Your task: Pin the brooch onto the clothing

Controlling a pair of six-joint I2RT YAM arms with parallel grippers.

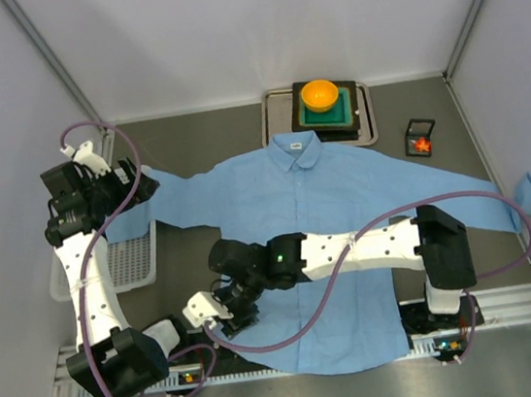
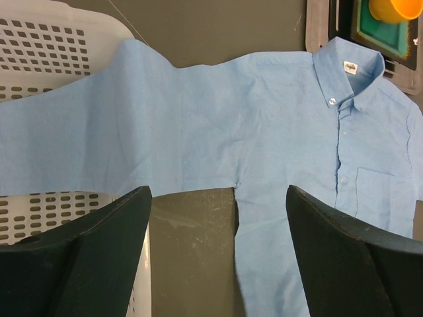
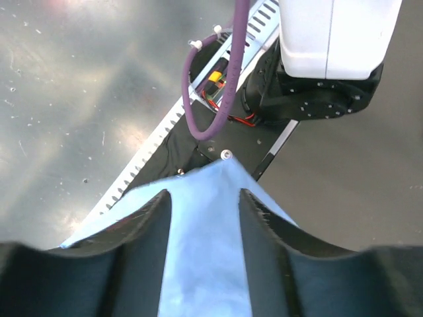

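Black plastic fingers (image 3: 142, 251) of the right gripper (image 3: 205, 198) stand partly closed, with a strip of the large light blue long-sleeved button-up shirt (image 3: 206, 264) filling the gap between them. The cloth runs past the tips to a pointed corner and also shows outside each finger. They are opening above it, not pinching it. Seen from above, that arm reaches across the lower front of the shirt, its hand at the hem corner on the left-arm side. Beyond the cloth lie a slotted metal rail (image 3: 149, 148) and a loop of purple cable (image 3: 232, 66).

The left gripper (image 2: 218, 195) is spread wide, holding and touching nothing. It hangs above the shirt's sleeve, which drapes over a white perforated plastic basket (image 2: 46, 39).

The shirt lies front up and buttoned on the dark grey table (image 1: 199, 139), sleeves spread to either side. Inside the collar, a small white neck label (image 2: 349, 67) carries dark print too small to read. A chest pocket (image 2: 383, 191) sits below the collar.

The tiny red-orange brooch (image 1: 421, 145) rests in a small black open box (image 1: 421, 125) on the table. The box is near the shirt's shoulder on the right-arm side, well apart from both grippers. Behind the collar, a round orange bowl (image 1: 320, 95) stands on a green square pad (image 1: 306, 118) in a grey metal tray (image 1: 271, 119). The collar's back edge lies against the tray's front.
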